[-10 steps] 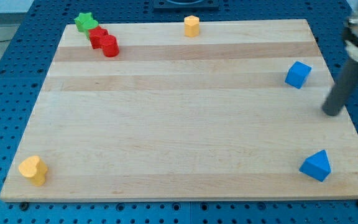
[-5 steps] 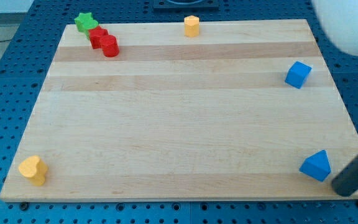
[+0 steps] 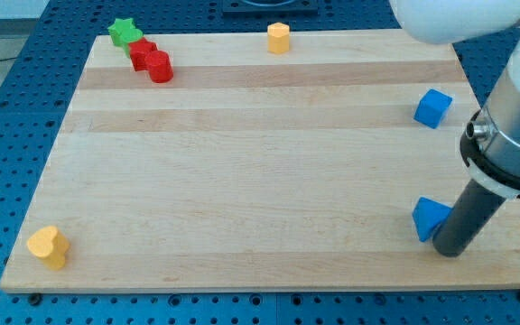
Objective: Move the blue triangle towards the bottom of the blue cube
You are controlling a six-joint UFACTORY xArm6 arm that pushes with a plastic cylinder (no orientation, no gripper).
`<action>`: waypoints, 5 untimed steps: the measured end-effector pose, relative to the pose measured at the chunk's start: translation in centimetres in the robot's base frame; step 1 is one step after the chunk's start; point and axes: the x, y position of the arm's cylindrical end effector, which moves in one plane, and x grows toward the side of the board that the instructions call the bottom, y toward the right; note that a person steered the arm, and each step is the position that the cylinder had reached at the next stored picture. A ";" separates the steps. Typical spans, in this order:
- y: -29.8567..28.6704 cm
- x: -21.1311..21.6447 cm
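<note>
The blue triangle (image 3: pixel 429 218) lies near the board's bottom right corner, partly hidden behind my rod. My tip (image 3: pixel 448 249) rests on the board against the triangle's lower right side. The blue cube (image 3: pixel 432 108) sits near the board's right edge, straight above the triangle in the view, well apart from it.
A green star (image 3: pixel 125 32) and two red blocks (image 3: pixel 151 60) cluster at the top left. An orange block (image 3: pixel 279 37) stands at the top edge. A yellow block (image 3: pixel 48 246) sits at the bottom left corner. The wooden board (image 3: pixel 242 181) rests on a blue pegboard.
My tip swung from right of the cube down past the board's bottom right, then onto the board against the triangle. The triangle slid left and slightly up.
</note>
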 end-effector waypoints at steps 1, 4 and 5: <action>-1.5 0.0; -0.8 -5.2; 2.1 -7.1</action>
